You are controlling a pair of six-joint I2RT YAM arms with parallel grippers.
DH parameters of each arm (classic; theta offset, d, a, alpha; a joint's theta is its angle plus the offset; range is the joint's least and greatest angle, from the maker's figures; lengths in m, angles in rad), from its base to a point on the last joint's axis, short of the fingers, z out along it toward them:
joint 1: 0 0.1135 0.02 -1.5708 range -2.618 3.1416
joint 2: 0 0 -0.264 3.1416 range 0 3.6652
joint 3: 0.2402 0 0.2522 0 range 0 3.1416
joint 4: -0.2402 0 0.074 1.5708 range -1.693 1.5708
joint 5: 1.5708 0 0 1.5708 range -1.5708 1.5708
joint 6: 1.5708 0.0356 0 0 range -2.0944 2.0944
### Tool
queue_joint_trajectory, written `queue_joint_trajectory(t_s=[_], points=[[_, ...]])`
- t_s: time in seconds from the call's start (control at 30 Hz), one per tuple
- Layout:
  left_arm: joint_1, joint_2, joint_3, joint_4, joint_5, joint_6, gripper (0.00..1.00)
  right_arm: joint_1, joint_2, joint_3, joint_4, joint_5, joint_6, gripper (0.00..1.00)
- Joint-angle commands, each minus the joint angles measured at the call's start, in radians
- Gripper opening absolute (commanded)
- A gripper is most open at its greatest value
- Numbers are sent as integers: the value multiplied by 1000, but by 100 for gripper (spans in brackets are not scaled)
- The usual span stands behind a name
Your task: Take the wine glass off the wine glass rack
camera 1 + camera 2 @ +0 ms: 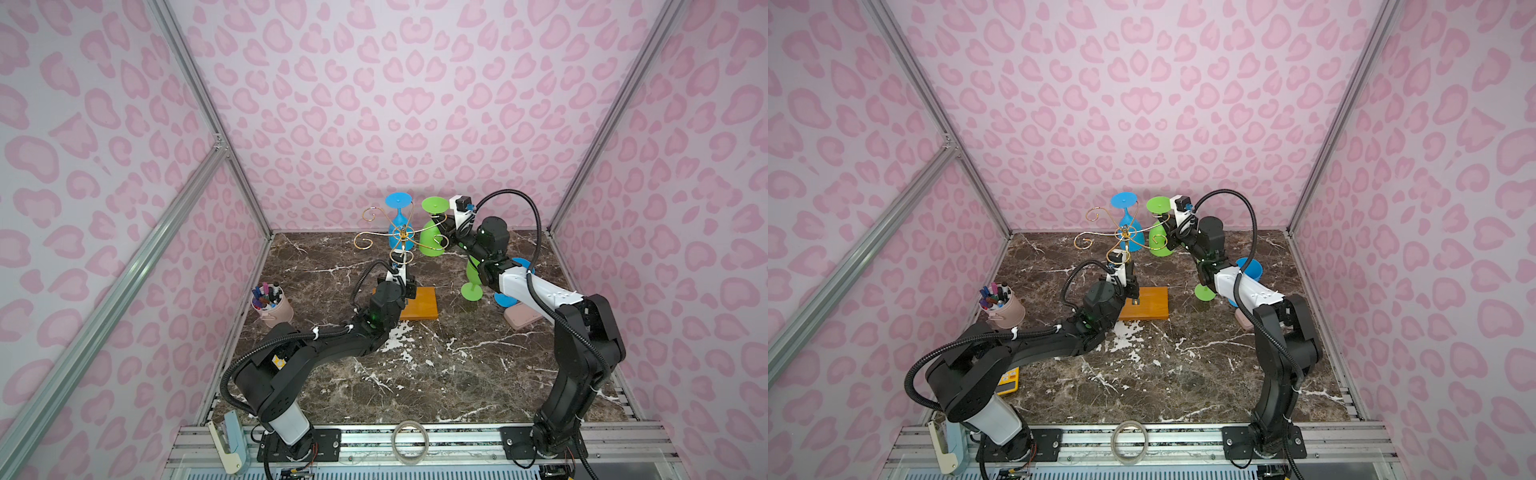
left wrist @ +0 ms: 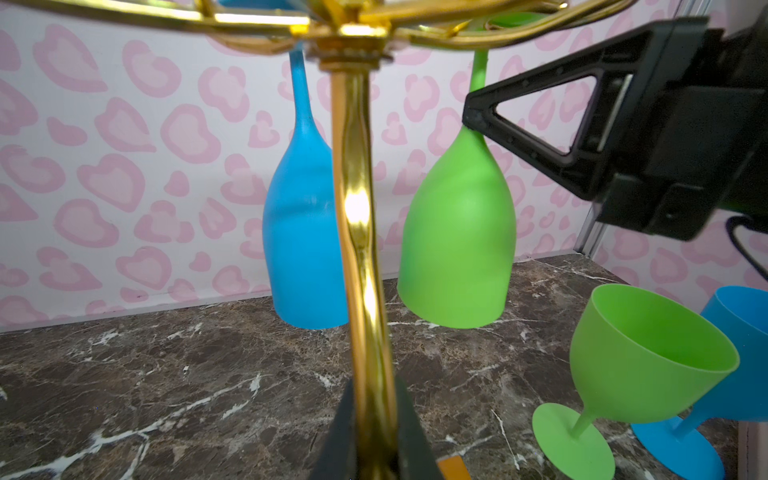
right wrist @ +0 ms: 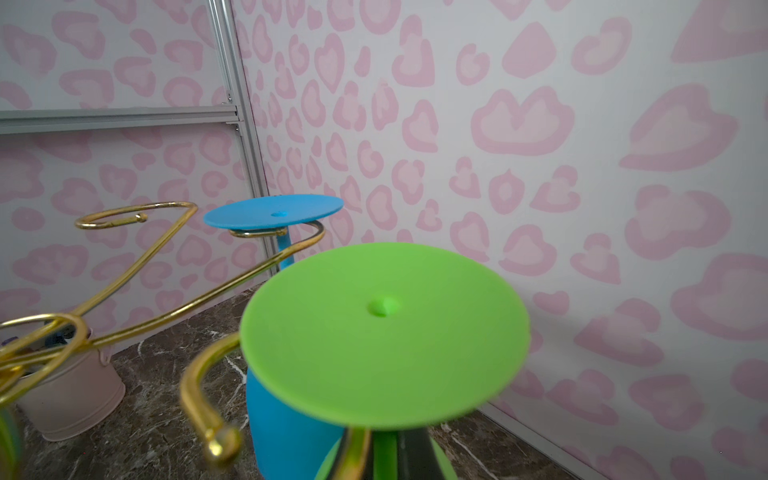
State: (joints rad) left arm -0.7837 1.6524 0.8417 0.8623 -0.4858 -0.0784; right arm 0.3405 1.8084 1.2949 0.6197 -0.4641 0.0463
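- The wine glass rack (image 1: 402, 237) stands on its orange wooden base (image 1: 419, 303) in the far half of the table (image 1: 415, 386), about midway between the left and right edges.
- Two glasses hang upside down from the scroll arms on its far side: a blue glass (image 2: 303, 232) and, on its right, the green wine glass (image 2: 457, 232).
- The left gripper (image 2: 370, 440) is clamped narrow around the rack's gold post, well above the base, which I take as bracing the stand.
- The right gripper (image 1: 440, 221) is pinched tight on the green wine glass's stem, just under its foot (image 3: 382, 332). The bowl hangs slightly tilted.
- From the right wrist the green foot sits over the gold wire, with the stem beside the arm's curl, so the glass looks not yet free (how far the stem has come along the arm is hard to tell).
- Step in hand, as I judge it: the grasp is made and the pull-off is due.
- The next move calls for sliding the stem outward along the arm to its open end. The foot should stay just above the wire, and the post should be held steady so the blue glass is not shaken.
- Once clear, the glass needs a free spot on the table. A standing green glass (image 1: 471, 274) and a blue one (image 1: 519, 266) already occupy the area near the right edge.
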Motion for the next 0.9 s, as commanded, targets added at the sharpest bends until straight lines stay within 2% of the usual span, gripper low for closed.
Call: queue_joint_trajectory(t_s=[0.0, 0.1, 0.23, 0.4, 0.53, 0.63, 0.8, 0.87], points=[[-3, 1, 17, 8, 49, -56, 3, -10, -15, -24, -12, 1, -3, 0], [-3, 2, 24, -2, 44, -58, 5, -16, -32, -31, -30, 8, -15, 0], [-3, 4, 34, -17, 47, -63, 12, -27, -54, -47, -31, 16, -21, 0], [-2, 1, 48, -54, 47, -73, 30, -41, -84, -70, -28, 18, -23, 0], [-2, 0, 50, -62, 43, -81, 35, -47, -101, -83, -29, 15, -26, 0], [-2, -2, 51, -67, 39, -83, 50, -47, -120, -90, -34, 17, -35, 0], [-3, -9, 48, -72, 40, -83, 62, -52, -148, -106, -40, 27, -46, 0], [-3, -13, 48, -76, 45, -84, 70, -54, -158, -112, -37, 25, -47, 0]])
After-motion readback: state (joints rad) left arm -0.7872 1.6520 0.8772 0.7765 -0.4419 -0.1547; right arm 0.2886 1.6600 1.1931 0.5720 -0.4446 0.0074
